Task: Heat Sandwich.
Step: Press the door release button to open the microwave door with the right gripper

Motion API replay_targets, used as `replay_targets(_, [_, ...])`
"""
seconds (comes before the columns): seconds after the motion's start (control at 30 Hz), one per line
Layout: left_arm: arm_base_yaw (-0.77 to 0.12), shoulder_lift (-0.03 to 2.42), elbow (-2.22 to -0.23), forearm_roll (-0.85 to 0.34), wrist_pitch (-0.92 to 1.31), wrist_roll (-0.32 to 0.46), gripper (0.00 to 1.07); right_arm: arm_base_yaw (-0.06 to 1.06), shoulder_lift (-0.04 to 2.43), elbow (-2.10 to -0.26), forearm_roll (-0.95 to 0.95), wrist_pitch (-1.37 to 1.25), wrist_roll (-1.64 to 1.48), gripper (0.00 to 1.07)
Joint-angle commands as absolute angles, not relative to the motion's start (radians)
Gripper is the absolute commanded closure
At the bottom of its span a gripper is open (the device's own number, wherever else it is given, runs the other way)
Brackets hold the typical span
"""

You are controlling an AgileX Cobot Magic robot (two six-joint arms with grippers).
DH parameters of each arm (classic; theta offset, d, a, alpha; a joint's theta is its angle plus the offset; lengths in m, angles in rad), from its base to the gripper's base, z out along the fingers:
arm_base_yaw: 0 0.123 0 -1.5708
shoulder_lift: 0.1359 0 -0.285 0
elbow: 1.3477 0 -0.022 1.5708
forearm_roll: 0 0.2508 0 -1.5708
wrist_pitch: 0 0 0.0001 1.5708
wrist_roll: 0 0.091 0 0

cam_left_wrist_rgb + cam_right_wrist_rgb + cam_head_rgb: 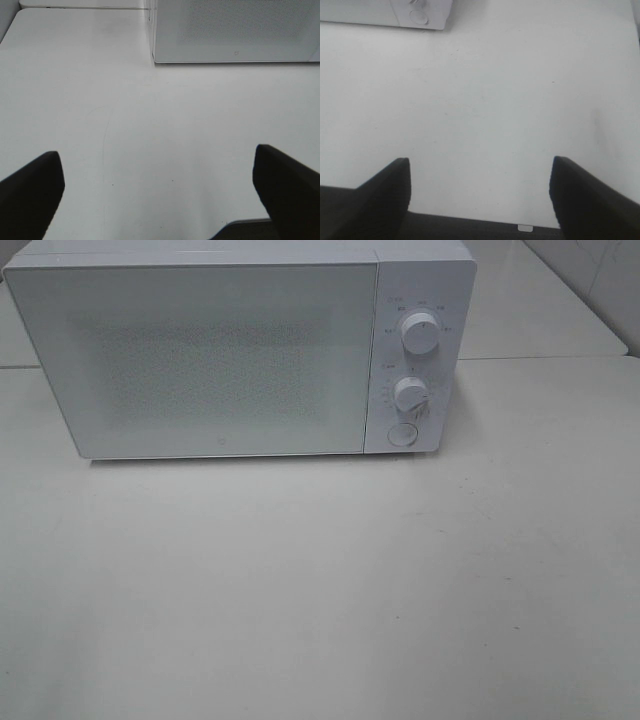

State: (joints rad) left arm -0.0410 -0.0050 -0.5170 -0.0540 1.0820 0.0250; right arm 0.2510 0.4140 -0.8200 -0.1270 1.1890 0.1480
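You have the white microwave (230, 350) standing at the far edge of the surface (320, 590), its door shut, with two knobs (419, 332) and a round button (402, 434) down its right side. Your left hand (160, 200) is spread wide above the surface, nothing between its fingers (30, 200). Your right hand (482, 195) is the same (wide apart, gripping nothing). The sandwich shows in no view, so you cannot tell where it is.
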Motion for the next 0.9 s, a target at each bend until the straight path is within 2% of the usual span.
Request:
replay_targets(0.03, [-0.039,-0.022,-0.515,-0.062,1.070,0.026,0.10,0.138,0.326,-0.804,-0.119,1.199,0.106,0.31])
replay_targets(0.47, [-0.039,-0.022,-0.515,-0.062,1.070,0.026,0.10,-0.046,0.048,-0.618,-0.111,1.186,0.091,0.31])
replay_targets(0.63, [-0.039,-0.022,-0.515,-0.062,1.070,0.026,0.10,-0.046,-0.027,-0.531,-0.077,1.121,0.088,0.31])
replay_targets(0.9, [-0.039,-0.020,-0.515,-0.062,1.070,0.026,0.10,-0.046,-0.032,-0.495,-0.059,0.998,0.080,0.31])
